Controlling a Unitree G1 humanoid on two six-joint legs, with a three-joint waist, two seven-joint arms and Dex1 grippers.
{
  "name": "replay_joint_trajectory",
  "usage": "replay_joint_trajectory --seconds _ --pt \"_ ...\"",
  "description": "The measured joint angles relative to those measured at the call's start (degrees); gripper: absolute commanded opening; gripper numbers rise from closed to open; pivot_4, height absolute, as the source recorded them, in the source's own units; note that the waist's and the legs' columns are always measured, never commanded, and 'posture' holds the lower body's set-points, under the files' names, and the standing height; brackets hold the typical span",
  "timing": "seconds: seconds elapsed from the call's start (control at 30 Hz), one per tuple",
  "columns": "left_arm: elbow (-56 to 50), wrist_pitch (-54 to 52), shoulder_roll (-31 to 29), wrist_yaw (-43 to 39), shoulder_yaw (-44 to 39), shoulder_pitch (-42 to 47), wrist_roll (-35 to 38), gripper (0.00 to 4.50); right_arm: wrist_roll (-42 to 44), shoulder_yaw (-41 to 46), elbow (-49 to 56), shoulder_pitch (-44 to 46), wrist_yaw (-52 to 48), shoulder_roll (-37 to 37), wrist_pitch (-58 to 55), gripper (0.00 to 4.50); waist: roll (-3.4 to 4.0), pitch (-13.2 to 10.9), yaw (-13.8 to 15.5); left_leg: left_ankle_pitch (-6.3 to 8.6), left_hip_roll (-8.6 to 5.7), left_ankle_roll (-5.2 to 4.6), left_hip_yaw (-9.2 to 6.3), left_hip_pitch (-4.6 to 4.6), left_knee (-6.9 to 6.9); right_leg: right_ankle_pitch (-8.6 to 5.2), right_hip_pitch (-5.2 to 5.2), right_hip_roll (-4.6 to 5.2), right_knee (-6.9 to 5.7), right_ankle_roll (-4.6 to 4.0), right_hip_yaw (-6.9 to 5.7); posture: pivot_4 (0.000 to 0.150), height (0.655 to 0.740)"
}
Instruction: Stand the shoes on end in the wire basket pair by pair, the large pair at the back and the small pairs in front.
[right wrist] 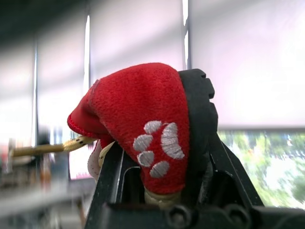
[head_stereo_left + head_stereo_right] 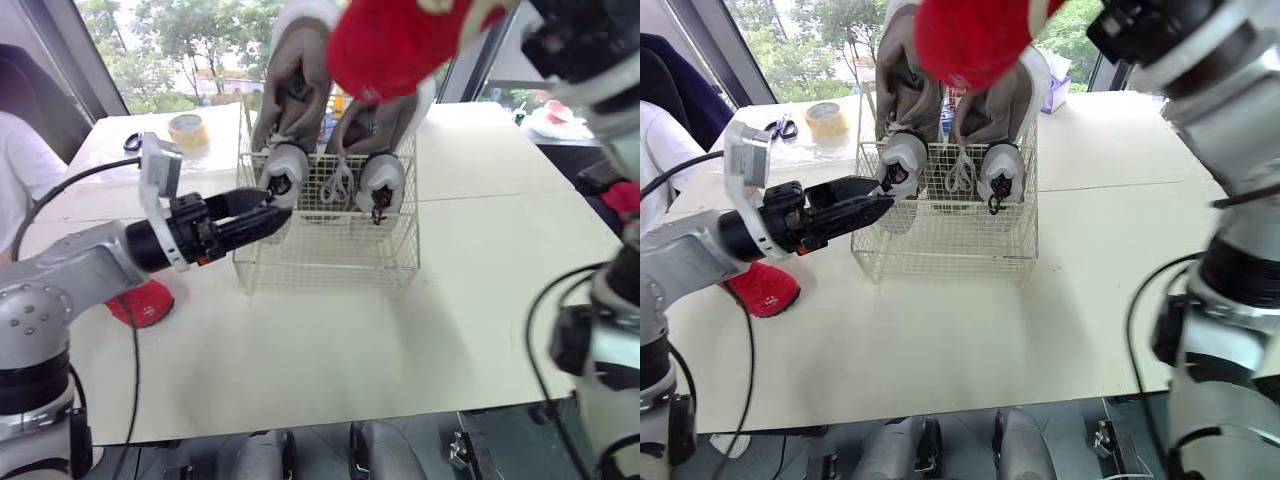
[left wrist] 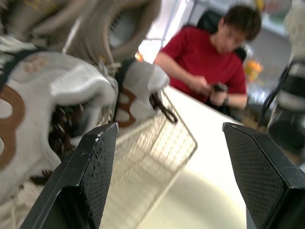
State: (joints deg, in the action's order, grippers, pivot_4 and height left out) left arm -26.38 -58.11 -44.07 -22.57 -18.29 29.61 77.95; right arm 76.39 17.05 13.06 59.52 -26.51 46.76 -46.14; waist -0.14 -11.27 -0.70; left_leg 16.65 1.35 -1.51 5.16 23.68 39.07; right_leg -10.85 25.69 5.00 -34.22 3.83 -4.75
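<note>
The wire basket [image 2: 330,262] stands mid-table. Two large grey-brown shoes [image 2: 292,110] stand on end along its back, toes down, laces hanging. My left gripper [image 2: 272,212] is open at the basket's left side, its fingertips above the wire beside the left shoe's toe [image 3: 57,95]. My right gripper [image 1: 157,138] is raised high above the basket and shut on a small red slipper [image 2: 400,40] with a white paw print [image 1: 157,148]. A second red slipper [image 2: 142,302] lies on the table under my left forearm.
A tape roll [image 2: 188,130] and scissors [image 2: 783,127] lie at the table's back left. One person in white sits at the left edge [image 2: 20,170]; another in a red shirt [image 3: 209,62] sits beyond the table.
</note>
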Motion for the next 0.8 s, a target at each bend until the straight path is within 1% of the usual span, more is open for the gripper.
replay_joint_trajectory --seconds 0.07,0.13,0.2,0.27,0.4,0.5,0.7,0.8 --pt "-1.7 0.0 -1.5 0.9 0.1 -1.3 -0.2 3.6 -5.4 -3.2 -4.7 -3.5 -13.2 7.4 -1.1 1.1 -0.06 0.0 -0.1 0.01 0.04 -0.01 0.02 -0.06 0.01 -0.01 -0.07 -0.05 0.05 -0.01 0.0 0.15 0.74" --pt "-3.7 0.0 -2.8 1.3 0.1 -3.0 -0.5 3.6 -10.8 -5.4 -10.0 -6.7 -21.6 10.5 -0.9 1.1 -0.04 0.0 0.0 0.01 0.02 -0.01 0.1 -0.09 0.01 -0.02 -0.09 -0.01 0.08 -0.04 0.03 0.15 0.74" --pt "-4.6 0.0 -3.1 1.8 0.1 -4.3 -0.4 3.6 -14.1 -7.4 -12.2 -8.6 -27.0 11.0 -0.8 1.1 -0.03 0.0 0.0 0.0 0.04 -0.01 0.12 -0.1 0.01 -0.01 -0.06 -0.01 0.05 -0.02 0.05 0.15 0.74" --pt "-5.0 0.0 -3.1 2.2 0.3 -5.8 -0.1 3.6 -16.5 -8.2 -12.2 -9.6 -31.0 11.0 0.2 1.1 -0.03 0.0 0.1 0.0 0.07 0.0 0.1 -0.09 0.0 0.07 -0.04 -0.05 0.03 0.13 0.04 0.15 0.74" --pt "-5.3 0.0 -2.8 2.9 1.1 -9.6 1.5 3.6 -22.8 -9.4 -11.9 -12.4 -35.5 9.9 4.9 1.1 -0.07 0.0 0.2 0.0 0.06 0.02 0.12 -0.08 0.01 0.08 -0.05 -0.03 0.07 0.15 0.05 0.15 0.74" --pt "-5.6 1.2 -0.8 5.0 1.3 -10.4 1.8 3.6 -26.2 -9.8 -11.9 -13.8 -37.4 7.0 8.9 1.1 -0.07 0.0 0.2 0.0 0.04 0.02 0.12 -0.1 0.08 0.09 -0.12 -0.01 0.06 0.14 0.05 0.15 0.74" --pt "-7.7 3.2 2.8 9.7 2.5 -12.8 3.4 3.6 -29.4 -9.6 -8.5 -16.7 -39.3 4.4 12.7 1.1 -0.31 0.1 0.0 0.0 0.11 0.05 0.11 -0.36 0.07 0.09 -0.33 -0.04 0.02 0.11 0.05 0.15 0.74" --pt "-8.5 3.5 3.1 10.8 3.4 -14.0 4.6 3.6 -30.3 -9.6 -6.8 -17.6 -39.2 2.6 13.3 1.1 -0.44 0.2 -0.1 -0.05 0.19 0.14 0.11 -0.43 0.07 0.06 -0.36 -0.11 0.01 -0.16 0.05 0.15 0.74"
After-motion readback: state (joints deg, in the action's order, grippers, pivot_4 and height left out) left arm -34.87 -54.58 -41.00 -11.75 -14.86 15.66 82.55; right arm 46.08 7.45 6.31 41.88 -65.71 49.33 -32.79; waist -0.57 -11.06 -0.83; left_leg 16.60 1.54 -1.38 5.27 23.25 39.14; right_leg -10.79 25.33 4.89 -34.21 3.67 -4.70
